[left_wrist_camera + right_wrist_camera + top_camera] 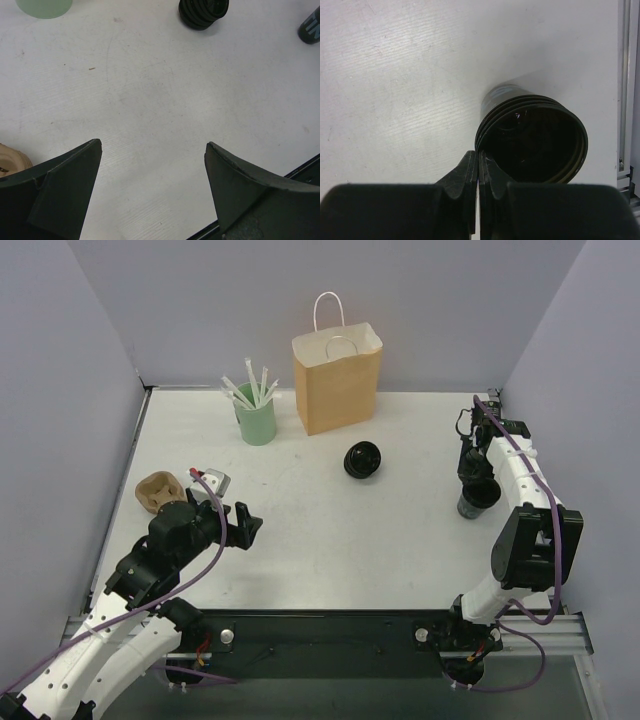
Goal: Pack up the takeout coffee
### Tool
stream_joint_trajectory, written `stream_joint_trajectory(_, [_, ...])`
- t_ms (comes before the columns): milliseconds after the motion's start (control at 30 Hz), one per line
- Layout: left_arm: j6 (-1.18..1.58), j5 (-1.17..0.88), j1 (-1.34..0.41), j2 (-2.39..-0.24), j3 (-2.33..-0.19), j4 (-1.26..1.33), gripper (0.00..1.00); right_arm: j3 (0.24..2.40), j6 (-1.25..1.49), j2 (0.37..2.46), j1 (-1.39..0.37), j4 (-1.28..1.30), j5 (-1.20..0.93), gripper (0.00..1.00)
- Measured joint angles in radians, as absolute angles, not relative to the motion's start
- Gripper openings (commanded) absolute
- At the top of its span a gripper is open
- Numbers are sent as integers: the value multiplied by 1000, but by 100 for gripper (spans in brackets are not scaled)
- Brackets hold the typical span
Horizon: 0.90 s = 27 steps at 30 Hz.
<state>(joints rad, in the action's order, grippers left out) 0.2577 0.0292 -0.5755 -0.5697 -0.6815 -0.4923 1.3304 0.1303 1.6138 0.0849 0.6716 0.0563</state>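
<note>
Left gripper [152, 146] gapes wide, empty, over the matte white table [150, 90]. Right gripper [478, 156] is pinched shut beside the tapered black cup's [535, 140] ringed rim. A ribbed round lid [362, 459] lies mid-table.

Black cup [311, 26], pale lettering, cut off, unreadable

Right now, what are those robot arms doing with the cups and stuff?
The robot is packing a takeout coffee. Its right gripper is shut right at the rim of the open black cup, which stands near the right edge of the table. It is hard to tell if it pinches the rim. The black lid lies apart, mid-table. The left gripper hangs open, holding nothing. The brown paper bag stands at the back, and the cup is not in it yet.
</note>
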Motion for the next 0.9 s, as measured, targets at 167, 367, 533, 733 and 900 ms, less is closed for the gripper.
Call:
stream_joint_trajectory(167, [258,29,-575,-569,-682,-492,94,1330,130,1614,86,673,55,0])
stream_joint_trajectory(367, [258,29,-575,-565,-682,-492,94,1330,130,1614,86,673,55,0])
stream_joint_trajectory(533, [258,29,-575,-565,-682,-492,94,1332,131,1613,86,678,62,0])
stream_joint_trajectory(733, [258,29,-575,-565,-682,-492,94,1352,136,1610,86,691,86,0])
stream_joint_trajectory(900, [258,29,-575,-565,-682,-492,94,1372,142,1605,83,704,118,0])
